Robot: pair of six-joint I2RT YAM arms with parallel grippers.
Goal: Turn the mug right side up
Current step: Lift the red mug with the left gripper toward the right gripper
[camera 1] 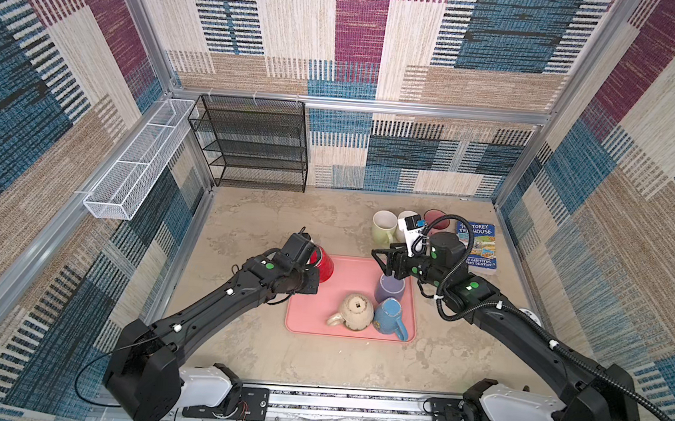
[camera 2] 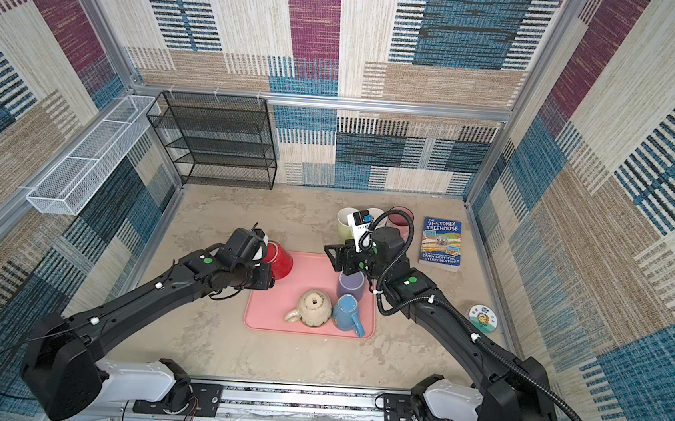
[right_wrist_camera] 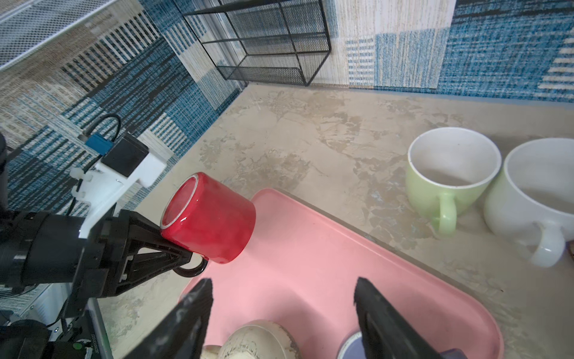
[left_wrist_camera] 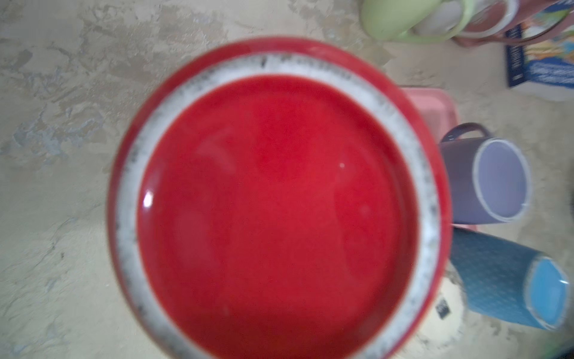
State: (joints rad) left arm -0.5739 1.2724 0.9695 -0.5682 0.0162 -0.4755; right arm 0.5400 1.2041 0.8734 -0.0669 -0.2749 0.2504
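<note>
- Seven mugs are showing: red mug (camera 1: 322, 264), purple mug (camera 1: 390, 289), cream mug (camera 1: 354, 313), blue mug (camera 1: 389, 318), green mug (camera 1: 383, 226), white mug (right_wrist_camera: 534, 192), maroon mug (camera 1: 435, 218).
- One each are also showing: pink tray (camera 1: 347, 270), book (camera 1: 476, 244), round badge (camera 2: 483, 318), black mesh shelf (camera 1: 256, 146), white wire basket (camera 1: 140, 161). Two arms are working.
- The pink tray is lying mid-desk (camera 1: 264, 222) and carrying three mugs. The purple mug is at its right side. The cream and blue mugs are sitting just beside each other at its near edge.
- The cream mug is sitting base up. I cannot tell which way up the purple and blue mugs are.
- The red mug is hanging in the air over the tray's far left corner. It is tilting on its side, base facing the left wrist camera and mouth facing right.
- The left tool (right_wrist_camera: 186, 259) is pinching the red mug's dark handle, jaws nearly pressed together.
- The right tool (right_wrist_camera: 284, 295) is spreading wide with nothing between its jaws. It is hovering over the tray's far right part, just above the purple mug.
- The green, white and maroon mugs are standing mouth up in a row on the desk, far right, beyond the tray.
- The book is lying flat just right of that row. The badge is lying near right, beside the right arm.
- The right wrist is covering parts of the white and maroon mugs in both top views.
- The shelf is standing at the far wall, left. The basket is hanging on the left wall.
</note>
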